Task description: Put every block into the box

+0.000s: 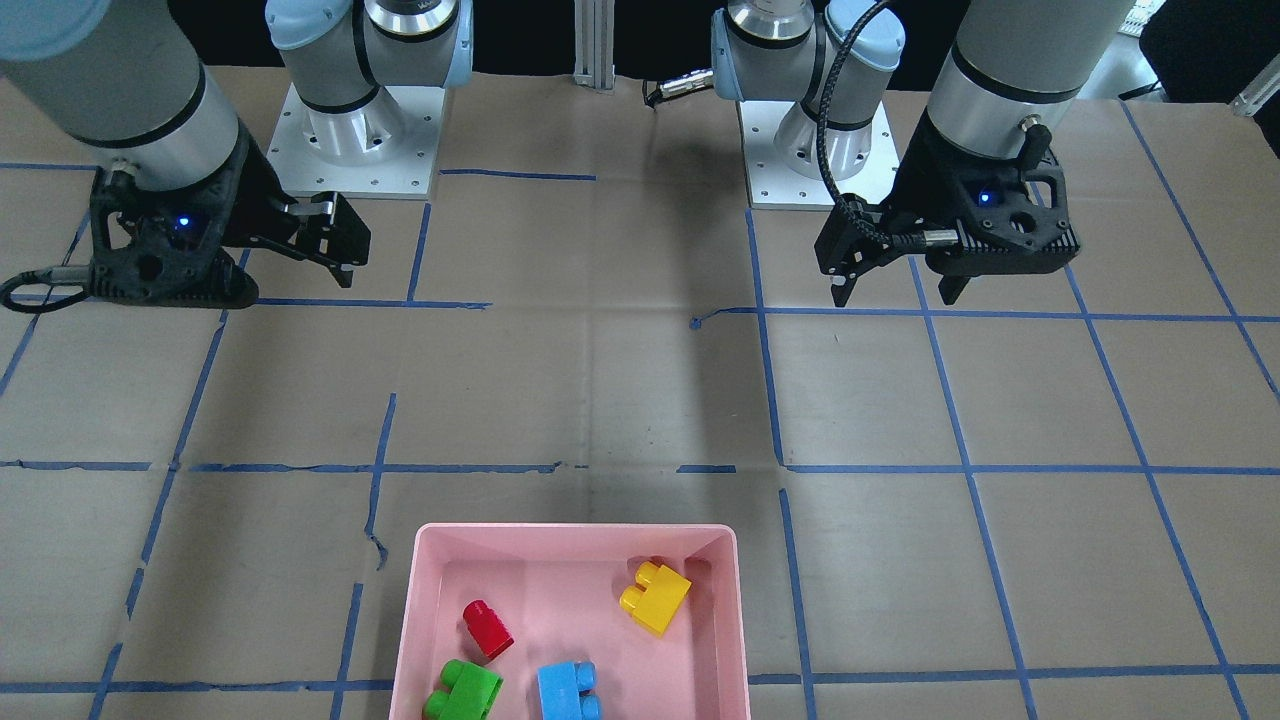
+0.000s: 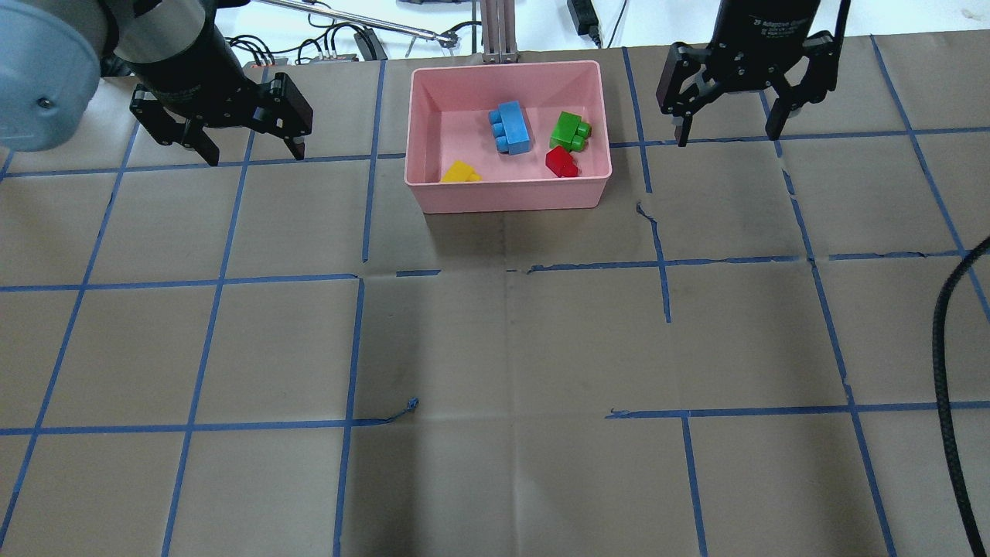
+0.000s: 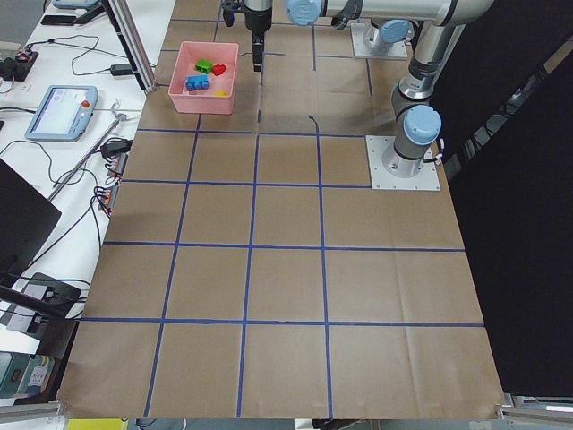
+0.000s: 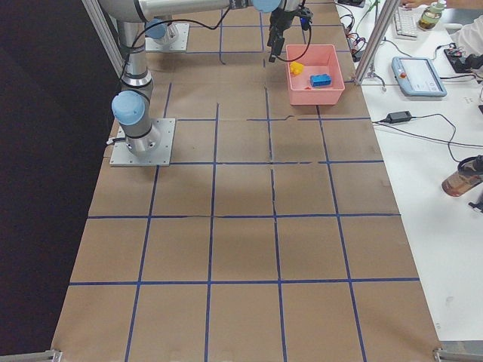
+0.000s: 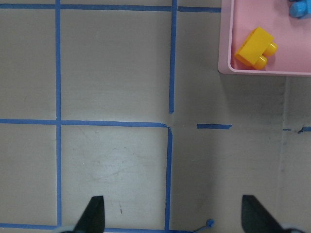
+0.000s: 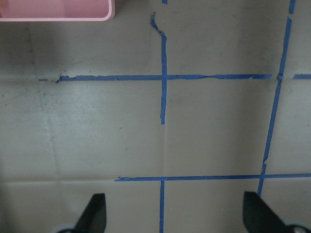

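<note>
The pink box (image 2: 464,100) stands at the table's far middle. All four blocks lie inside it: blue (image 2: 510,128), green (image 2: 570,131), red (image 2: 561,162) and yellow (image 2: 461,172). The front-facing view shows the box (image 1: 560,580) with the red (image 1: 488,628), green (image 1: 463,692), blue (image 1: 568,690) and yellow (image 1: 655,596) blocks. My left gripper (image 2: 254,153) hangs open and empty to the left of the box. My right gripper (image 2: 728,138) hangs open and empty to its right. The left wrist view shows the yellow block (image 5: 256,48) in the box corner (image 5: 224,53).
The table is covered in brown paper with a grid of blue tape (image 2: 356,348). A black cable (image 2: 947,371) hangs at the right edge. A metal post (image 2: 499,31) and cables stand behind the box. The arm bases (image 1: 360,140) are bolted at the robot's side.
</note>
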Action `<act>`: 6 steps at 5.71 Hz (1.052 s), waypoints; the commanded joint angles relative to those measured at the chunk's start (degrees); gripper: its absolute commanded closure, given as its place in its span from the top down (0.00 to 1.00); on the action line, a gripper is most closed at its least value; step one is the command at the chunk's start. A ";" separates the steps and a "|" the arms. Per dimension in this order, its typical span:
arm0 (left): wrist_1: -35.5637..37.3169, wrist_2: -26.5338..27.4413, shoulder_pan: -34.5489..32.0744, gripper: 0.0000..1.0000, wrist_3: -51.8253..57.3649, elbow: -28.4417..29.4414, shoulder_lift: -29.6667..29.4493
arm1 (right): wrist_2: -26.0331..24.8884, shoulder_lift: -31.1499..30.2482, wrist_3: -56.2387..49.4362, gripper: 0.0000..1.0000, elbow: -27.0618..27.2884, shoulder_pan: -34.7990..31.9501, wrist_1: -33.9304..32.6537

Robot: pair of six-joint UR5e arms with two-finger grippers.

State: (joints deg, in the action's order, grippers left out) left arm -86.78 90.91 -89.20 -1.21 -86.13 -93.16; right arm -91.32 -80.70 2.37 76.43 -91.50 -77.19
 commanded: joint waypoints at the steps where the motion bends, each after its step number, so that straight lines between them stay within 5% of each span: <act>1: -0.05 -0.12 -0.09 0.99 -0.11 -0.09 0.69 | 0.35 -3.67 1.50 1.00 6.53 -0.17 -7.95; 6: -0.93 0.14 -0.01 0.99 -0.11 -0.18 1.84 | 0.79 -3.68 1.50 1.00 6.27 -0.17 -8.24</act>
State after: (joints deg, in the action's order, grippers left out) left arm -87.30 91.05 -89.21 -1.32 -86.24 -91.69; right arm -90.54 -84.37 3.87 82.65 -91.67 -85.38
